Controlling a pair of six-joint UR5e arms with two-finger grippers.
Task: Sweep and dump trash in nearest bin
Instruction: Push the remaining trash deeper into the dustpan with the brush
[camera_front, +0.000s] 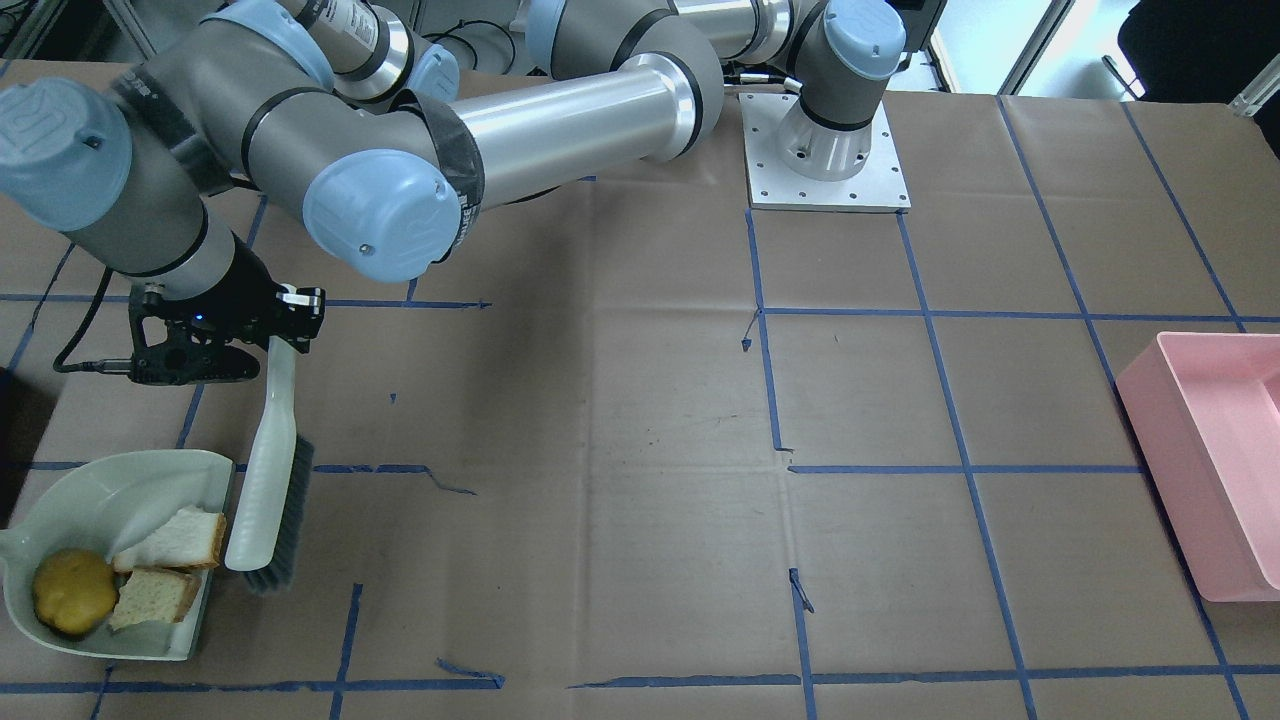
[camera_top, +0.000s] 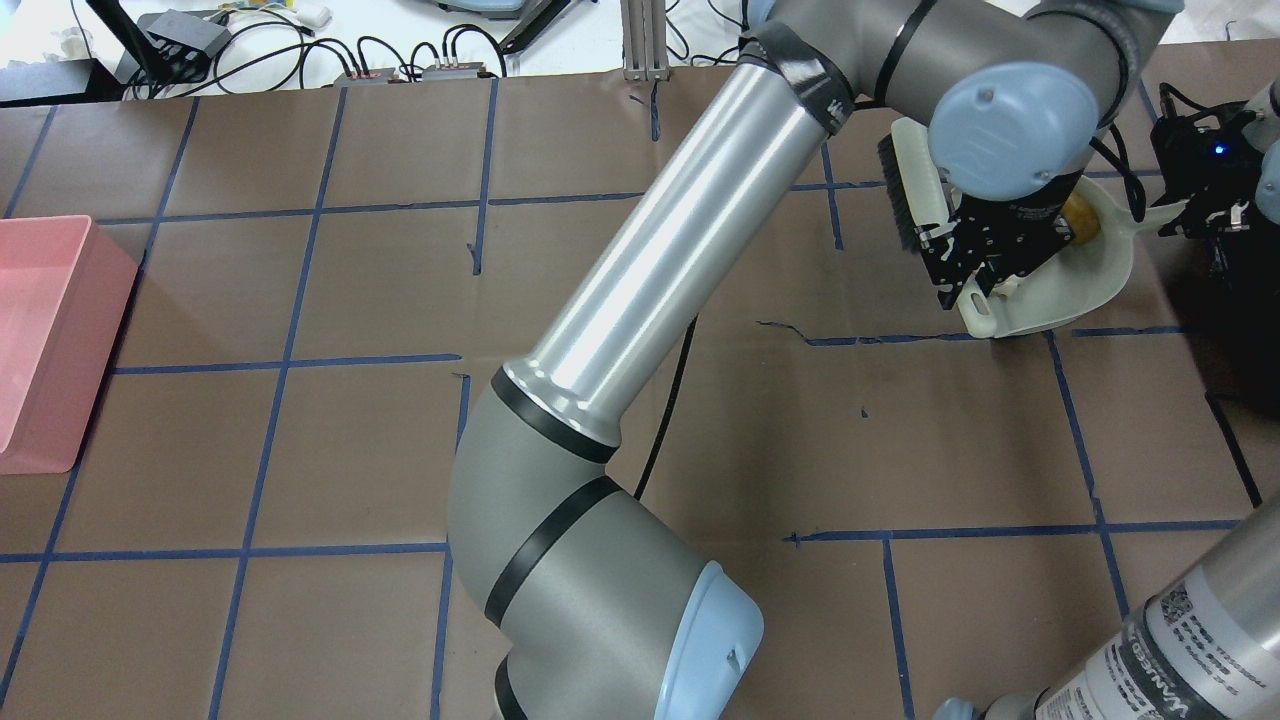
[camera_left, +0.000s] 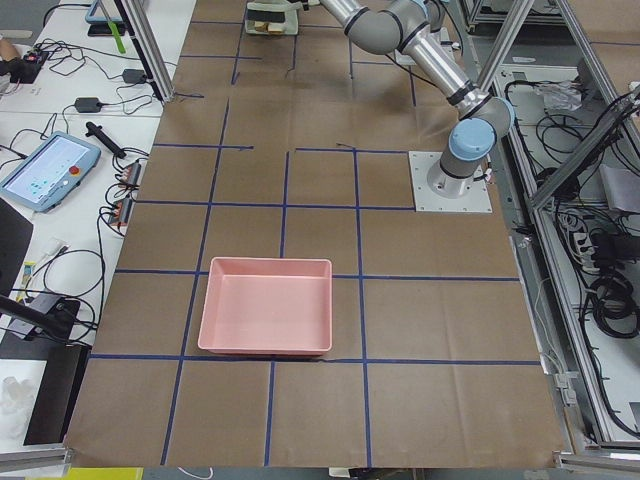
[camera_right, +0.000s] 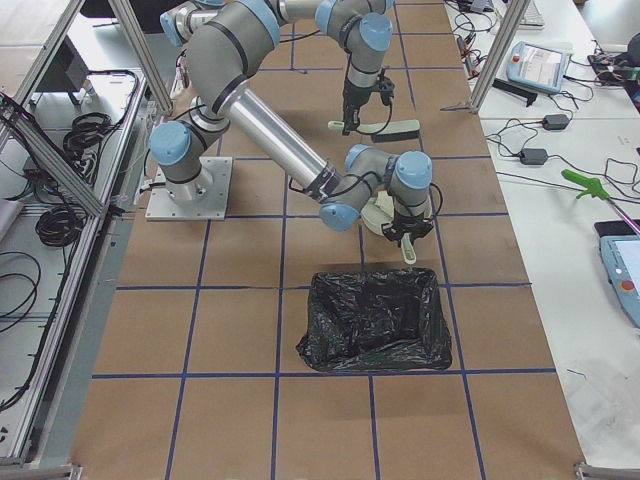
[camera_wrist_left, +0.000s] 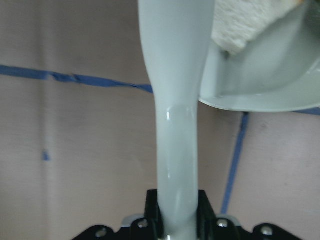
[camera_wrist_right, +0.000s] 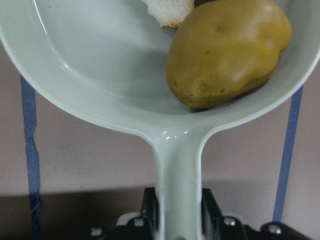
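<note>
A pale green dustpan (camera_front: 120, 490) is held just above the table and holds the trash: a yellow-brown potato-like lump (camera_front: 73, 590) and two pieces of white bread (camera_front: 175, 540) (camera_front: 155, 597). My left gripper (camera_front: 288, 322) has reached across and is shut on the white handle of a brush (camera_front: 268, 470). The brush's dark bristles hang above the table at the pan's open edge. The left wrist view shows that grip (camera_wrist_left: 177, 220). My right gripper (camera_wrist_right: 177, 217) is shut on the dustpan's handle (camera_wrist_right: 177, 165), with the lump (camera_wrist_right: 227, 52) just ahead of it.
A black bag-lined bin (camera_right: 375, 320) stands on the table close beside the dustpan. A pink bin (camera_front: 1215, 460) sits at the far opposite end of the table. The left arm's long forearm (camera_top: 680, 250) stretches across the table's middle. Blue tape lines grid the brown surface.
</note>
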